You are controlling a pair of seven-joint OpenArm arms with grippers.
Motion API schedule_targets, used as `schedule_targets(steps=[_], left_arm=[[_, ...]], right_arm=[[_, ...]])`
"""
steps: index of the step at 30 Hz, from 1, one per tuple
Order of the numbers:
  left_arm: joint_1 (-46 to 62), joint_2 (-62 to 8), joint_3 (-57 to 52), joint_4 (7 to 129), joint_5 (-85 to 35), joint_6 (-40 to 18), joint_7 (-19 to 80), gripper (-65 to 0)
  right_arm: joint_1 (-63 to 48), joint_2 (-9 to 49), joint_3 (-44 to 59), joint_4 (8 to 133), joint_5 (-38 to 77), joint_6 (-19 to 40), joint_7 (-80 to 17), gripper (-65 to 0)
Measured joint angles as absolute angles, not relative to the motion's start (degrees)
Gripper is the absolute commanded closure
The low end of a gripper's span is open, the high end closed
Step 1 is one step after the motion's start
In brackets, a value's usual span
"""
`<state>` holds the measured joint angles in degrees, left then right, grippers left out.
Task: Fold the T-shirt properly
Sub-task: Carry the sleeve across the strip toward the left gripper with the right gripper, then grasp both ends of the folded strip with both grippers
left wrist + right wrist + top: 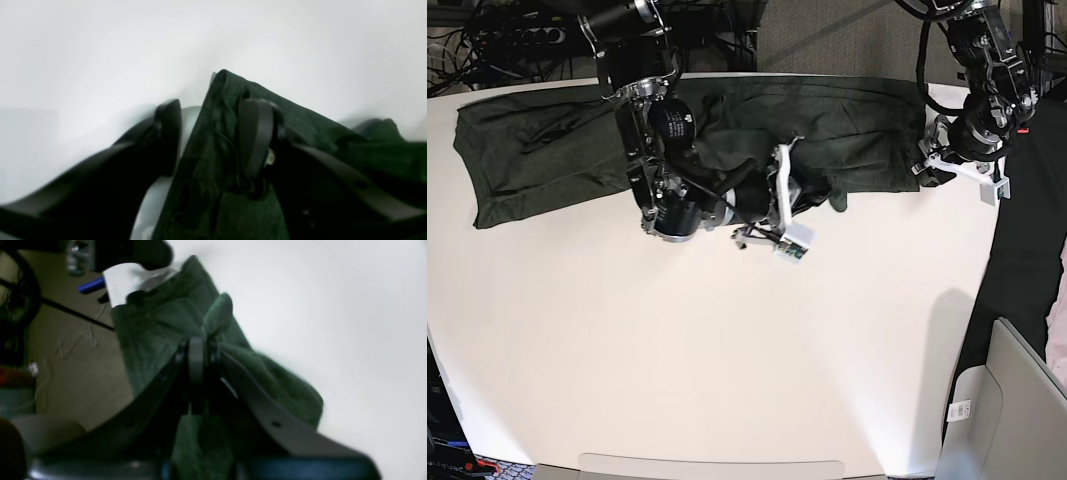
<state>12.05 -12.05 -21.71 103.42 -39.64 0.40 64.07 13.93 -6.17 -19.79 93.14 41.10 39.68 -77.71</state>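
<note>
The T-shirt (577,150) lies spread in a long band along the far edge of the white table (727,370), still rumpled and unfolded, so I judge the folding barely begun. The right gripper (200,350), reaching low over the shirt's middle, is pressed together on a fabric fold, while the left gripper (213,133) at the shirt's opposite end stands spread astride its edge

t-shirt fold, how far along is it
Early stage. Done: the dark olive-green knit T-shirt lies spread along the white table's far edge, with no finished fold visible. In hand: the right tool is shut on a bunch of fabric; the left tool straddles a shirt edge, jaws apart. Left: all the folding.
</note>
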Motion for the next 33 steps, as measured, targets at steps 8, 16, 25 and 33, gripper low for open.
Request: schedule_targets(steps=[8, 16, 25, 33], left_arm=[[12.1, -12.1, -21.7, 103.4, -39.6, 0.4, 64.1, -26.7], [12.1, -12.0, -21.7, 103.4, -39.6, 0.4, 64.1, -26.7], [12.1, -11.9, -21.7, 103.4, -39.6, 0.4, 64.1, -26.9], [12.1, -11.9, -21.8, 103.4, -39.6, 0.4, 64.1, -27.1]], right_arm=[[18.7, -8.6, -26.4, 90.9, 42.0, 39.7, -77.5, -0.4], [21.3, -8.1, -27.6, 86.8, 41.8, 39.7, -77.8, -1.1], [21.5, -8.0, -27.6, 87.0, 42.1, 39.7, -77.7, -40.6], [22.0, -5.2, -24.7, 87.2, 44.8, 39.8, -77.6, -43.1]])
